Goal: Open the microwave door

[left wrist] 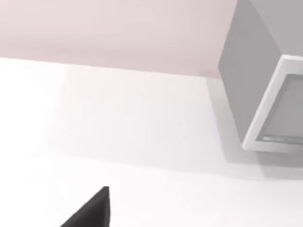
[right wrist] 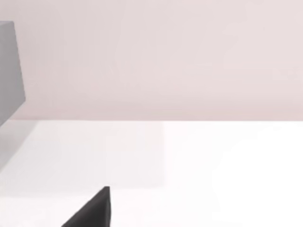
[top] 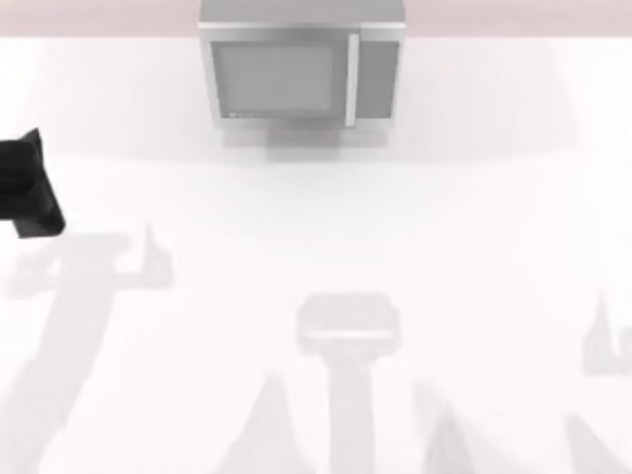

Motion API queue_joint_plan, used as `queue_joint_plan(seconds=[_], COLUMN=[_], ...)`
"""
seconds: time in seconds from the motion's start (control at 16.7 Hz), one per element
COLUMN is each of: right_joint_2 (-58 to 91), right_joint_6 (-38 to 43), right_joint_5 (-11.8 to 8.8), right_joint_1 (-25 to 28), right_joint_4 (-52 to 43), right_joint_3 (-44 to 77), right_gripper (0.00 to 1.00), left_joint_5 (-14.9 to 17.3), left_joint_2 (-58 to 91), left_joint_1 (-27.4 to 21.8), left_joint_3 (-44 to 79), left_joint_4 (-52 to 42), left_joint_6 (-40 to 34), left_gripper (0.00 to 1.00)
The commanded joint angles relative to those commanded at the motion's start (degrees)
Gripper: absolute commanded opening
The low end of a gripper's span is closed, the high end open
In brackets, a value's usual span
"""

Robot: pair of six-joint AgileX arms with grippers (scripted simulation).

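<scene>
The silver-grey microwave (top: 301, 12) stands at the table's far edge, in the middle. Its door (top: 281, 77) lies flush against the body, with the pale vertical handle (top: 352, 79) along its right edge, next to the narrow control panel (top: 381, 77). My left gripper (top: 30, 188) shows as a black shape at the table's left edge, well away from the microwave. In the left wrist view the microwave's side (left wrist: 246, 71) and a corner of the door (left wrist: 289, 109) appear far off. My right gripper (right wrist: 92, 210) shows only as a black tip; the microwave's side (right wrist: 9, 71) is distant there.
The white table (top: 316, 296) spreads in front of the microwave, with only faint arm shadows on it. A pale pink wall (top: 513, 15) runs behind the table's far edge.
</scene>
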Motion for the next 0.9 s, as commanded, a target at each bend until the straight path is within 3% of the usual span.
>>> queue_joint_plan(seconds=[0.54, 0.9], right_joint_2=[0.0, 0.0], right_joint_6=[0.0, 0.0], right_joint_5=[0.0, 0.0], right_joint_1=[0.0, 0.0], right_joint_4=[0.0, 0.0], right_joint_3=[0.0, 0.0], right_gripper=[1.0, 1.0], left_joint_5=[-9.7, -14.72], left_joint_2=[55.59, 81.24], left_joint_1=[-16.41, -24.38], left_joint_3=[52.48, 74.16], left_joint_4=[-15.83, -25.56], left_joint_6=[-15.25, -21.77], left_gripper=[1.0, 1.0])
